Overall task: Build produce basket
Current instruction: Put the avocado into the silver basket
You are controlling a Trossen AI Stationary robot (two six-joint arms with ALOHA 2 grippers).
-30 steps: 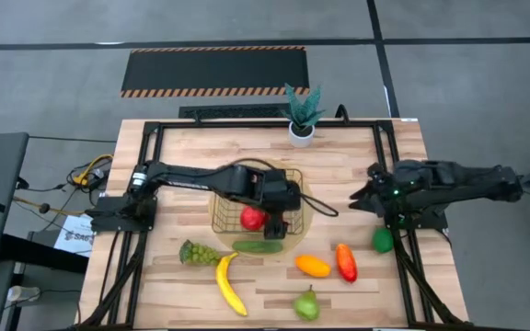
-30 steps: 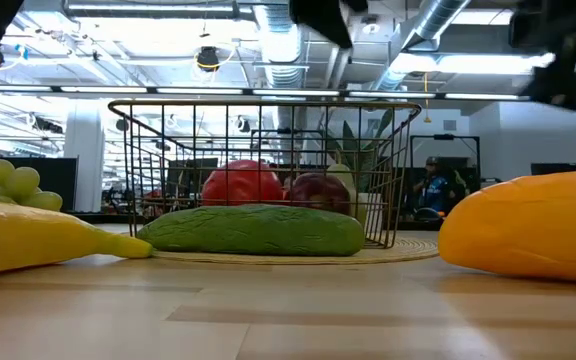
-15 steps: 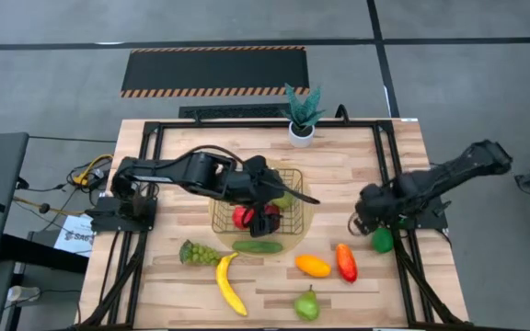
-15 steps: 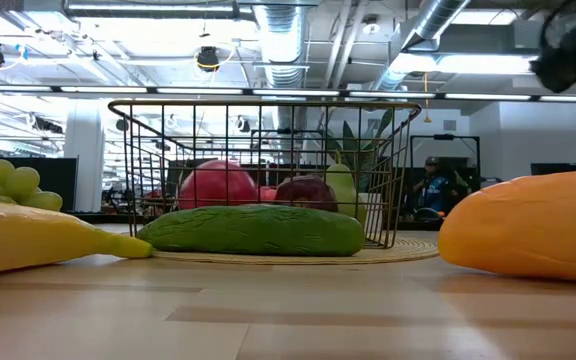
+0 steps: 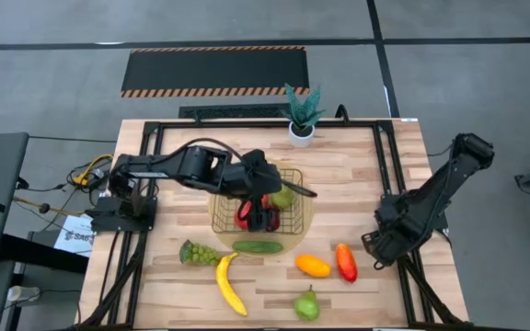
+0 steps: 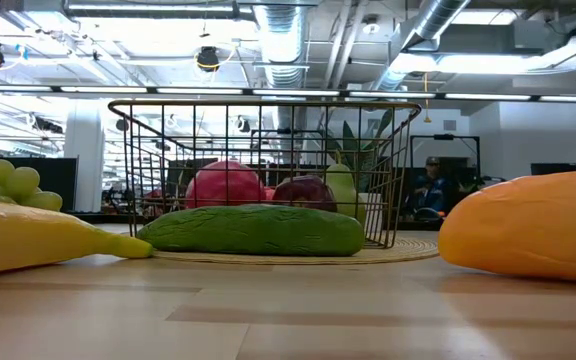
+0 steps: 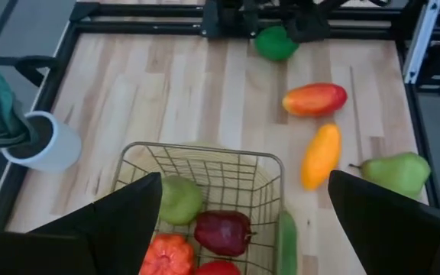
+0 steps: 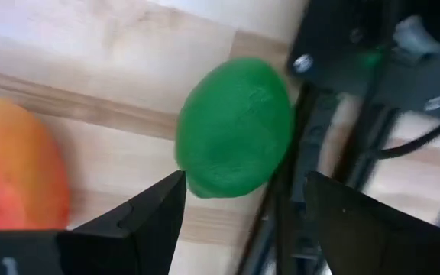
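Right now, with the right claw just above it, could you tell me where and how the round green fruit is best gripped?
Grip the round green fruit across its widest middle, coming straight down from above. It is smooth and rounded, so a lower or off-centre pinch would likely slip. It lies close against the dark frame rail, so set the right claw, now open, with one finger on each side along the rail rather than across it.

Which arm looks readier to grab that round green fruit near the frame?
The right: its open pincer hangs right over the green fruit. The left pincer is above the basket.
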